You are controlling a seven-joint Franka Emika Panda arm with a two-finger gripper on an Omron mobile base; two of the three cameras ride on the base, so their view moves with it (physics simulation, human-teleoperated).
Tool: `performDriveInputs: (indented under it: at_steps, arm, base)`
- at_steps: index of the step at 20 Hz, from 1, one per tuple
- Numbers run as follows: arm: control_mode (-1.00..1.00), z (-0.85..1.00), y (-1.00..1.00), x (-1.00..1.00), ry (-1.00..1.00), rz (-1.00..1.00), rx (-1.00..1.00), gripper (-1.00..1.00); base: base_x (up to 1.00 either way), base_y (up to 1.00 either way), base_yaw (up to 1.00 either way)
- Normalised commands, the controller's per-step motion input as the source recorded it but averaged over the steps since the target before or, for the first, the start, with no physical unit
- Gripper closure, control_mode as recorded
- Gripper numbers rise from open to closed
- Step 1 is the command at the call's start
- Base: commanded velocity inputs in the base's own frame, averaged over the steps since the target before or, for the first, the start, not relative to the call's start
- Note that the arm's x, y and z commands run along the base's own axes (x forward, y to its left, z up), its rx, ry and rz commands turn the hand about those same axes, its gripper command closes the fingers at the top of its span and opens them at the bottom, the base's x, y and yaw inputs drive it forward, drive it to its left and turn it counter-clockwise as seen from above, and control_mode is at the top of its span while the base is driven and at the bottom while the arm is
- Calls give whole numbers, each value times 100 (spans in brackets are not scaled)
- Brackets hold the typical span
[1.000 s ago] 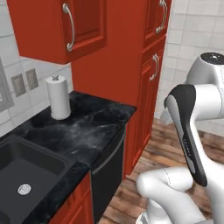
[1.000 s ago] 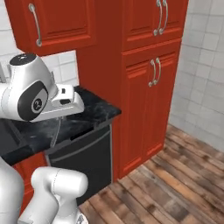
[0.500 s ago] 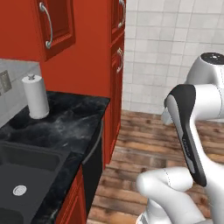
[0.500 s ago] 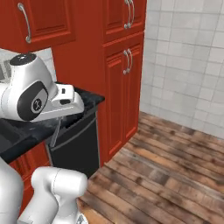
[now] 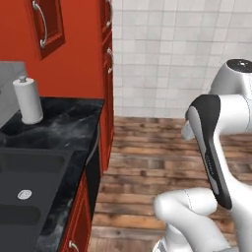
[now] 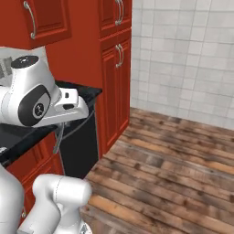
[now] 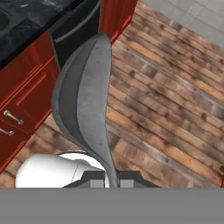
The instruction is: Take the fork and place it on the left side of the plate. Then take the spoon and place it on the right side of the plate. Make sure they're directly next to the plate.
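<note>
**Carrying the spoon: keep the grip firm while the base travels**

The gripper [image 7: 112, 183] is closed on the thin handle of the spoon [image 7: 83, 109]. In the hand view the grey oval bowl rises large in front of the camera, and in the right base view the spoon [image 6: 58, 139] hangs down below the hand, beside the dark dishwasher front [image 6: 78, 145]. The plate and the fork are not to be found in these pictures, so I judge that the robot is on the way to the plate.

To do this step well, the jaws should keep their hold and the arm should stay quiet, because a thin handle can turn between the fingers. The hanging spoon should pass clear of the black counter [image 5: 64, 129] and the red cabinets [image 6: 116, 87]. At the plate, it should come down flat, directly beside the right rim.
</note>
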Motion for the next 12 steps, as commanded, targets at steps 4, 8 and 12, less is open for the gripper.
performDriveInputs:
  at_steps: [4,8,12]
  arm:
    - [100,0,0,0,0,0,0,100]
    - [100,0,0,0,0,0,0,100]
    - [100,0,0,0,0,0,0,100]
  base:
    - [-95,0,-17]
    - [-98,-4,-17]
    - [-96,-20,-14]
